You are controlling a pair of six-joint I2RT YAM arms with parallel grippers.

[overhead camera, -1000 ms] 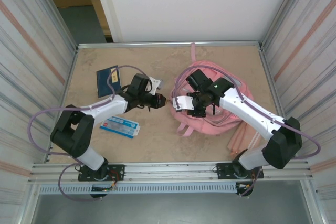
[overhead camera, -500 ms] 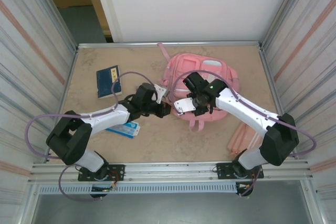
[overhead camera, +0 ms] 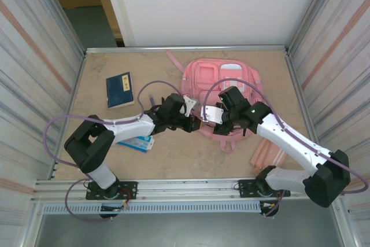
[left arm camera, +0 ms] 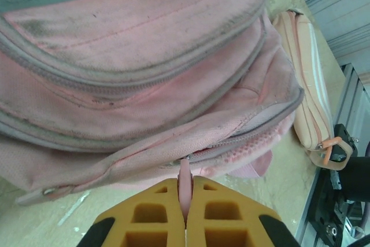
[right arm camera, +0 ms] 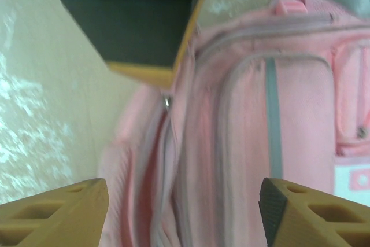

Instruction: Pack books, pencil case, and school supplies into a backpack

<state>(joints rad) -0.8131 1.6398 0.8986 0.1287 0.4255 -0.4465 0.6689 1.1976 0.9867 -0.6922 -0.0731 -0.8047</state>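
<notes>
The pink backpack (overhead camera: 222, 82) lies flat at the back centre of the table, front pockets up. My left gripper (overhead camera: 195, 125) is at its near left edge, shut on a pink zipper pull (left arm camera: 185, 184) of the backpack (left arm camera: 144, 56). My right gripper (overhead camera: 218, 121) hovers over the near edge, open, with the backpack (right arm camera: 243, 143) spanning the gap between its fingers (right arm camera: 63, 212). A navy book (overhead camera: 119, 89) lies at the left. The light blue pencil case (overhead camera: 137, 142) is half under my left arm. A pale pink ribbed pencil case (overhead camera: 267, 154) lies near right. The school supplies are in view.
Metal walls close in the table on the left and right, and a rail (overhead camera: 191, 188) runs along the near edge. The pale pink ribbed pencil case (left arm camera: 309, 102) lies close beside the backpack's edge. Purple cables loop off both arms.
The backpack has gone from bunched up to lying flat, further back. My left gripper moved right, still pinching the pull. My right gripper let go of the backpack and opened.
</notes>
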